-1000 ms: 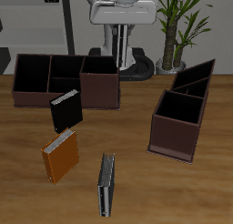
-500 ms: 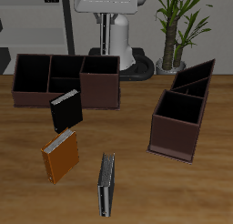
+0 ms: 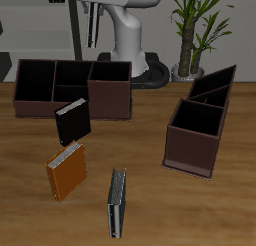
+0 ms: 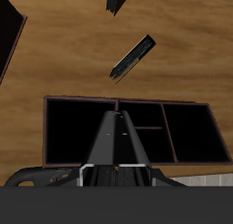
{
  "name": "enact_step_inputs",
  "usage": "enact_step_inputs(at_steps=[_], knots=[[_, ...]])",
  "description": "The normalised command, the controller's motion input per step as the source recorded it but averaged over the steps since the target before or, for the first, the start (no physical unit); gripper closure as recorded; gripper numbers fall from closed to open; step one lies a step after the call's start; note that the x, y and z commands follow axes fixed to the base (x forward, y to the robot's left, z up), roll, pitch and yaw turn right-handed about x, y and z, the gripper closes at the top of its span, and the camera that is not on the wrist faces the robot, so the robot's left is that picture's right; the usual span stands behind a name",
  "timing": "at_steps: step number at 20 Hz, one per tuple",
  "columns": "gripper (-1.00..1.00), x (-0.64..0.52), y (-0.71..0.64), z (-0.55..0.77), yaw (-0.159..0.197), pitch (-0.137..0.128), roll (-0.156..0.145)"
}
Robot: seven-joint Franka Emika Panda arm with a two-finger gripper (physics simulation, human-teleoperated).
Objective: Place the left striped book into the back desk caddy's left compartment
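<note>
The left striped book [image 3: 118, 202], slim and dark with pale stripes, hangs upright in my gripper. The back desk caddy [image 3: 110, 100] is long, low and dark brown. Its left compartment [image 3: 35, 80] is the large black-lined end section, and it also shows in the wrist view [image 4: 196, 132]. My gripper [image 3: 91, 36] hangs high above and behind the caddy. In the wrist view my gripper [image 4: 118, 113] is over the caddy [image 4: 136, 100], its fingers closed on the striped book.
A black book [image 3: 72, 120] stands just in front of the caddy and also shows in the wrist view [image 4: 132, 57]. An orange book [image 3: 67, 172] lies nearer the front. A brown caddy with slanted tops [image 3: 197, 130] stands at the other side.
My arm has swung from the middle of the table's back toward the back caddy's side. The books on the table and the caddies have not moved.
</note>
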Motion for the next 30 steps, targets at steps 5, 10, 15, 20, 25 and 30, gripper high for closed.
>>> enact_step_inputs(at_steps=[5, 10, 15, 20, 25, 30], knots=[[1.00, 0.05, -0.59, 0.10, 0.013, 0.039, -0.061], [1.00, 0.04, -0.38, 0.14, -0.003, 0.001, -0.065], [1.00, 0.12, -0.27, 0.01, 0.034, 0.021, -0.022], [1.00, 0.19, -0.17, -0.12, 0.069, 0.070, 0.034], [1.00, 0.03, -0.32, 0.08, 0.038, 0.005, 0.042], [1.00, 0.12, -0.37, -0.07, -0.049, 0.023, -0.031]])
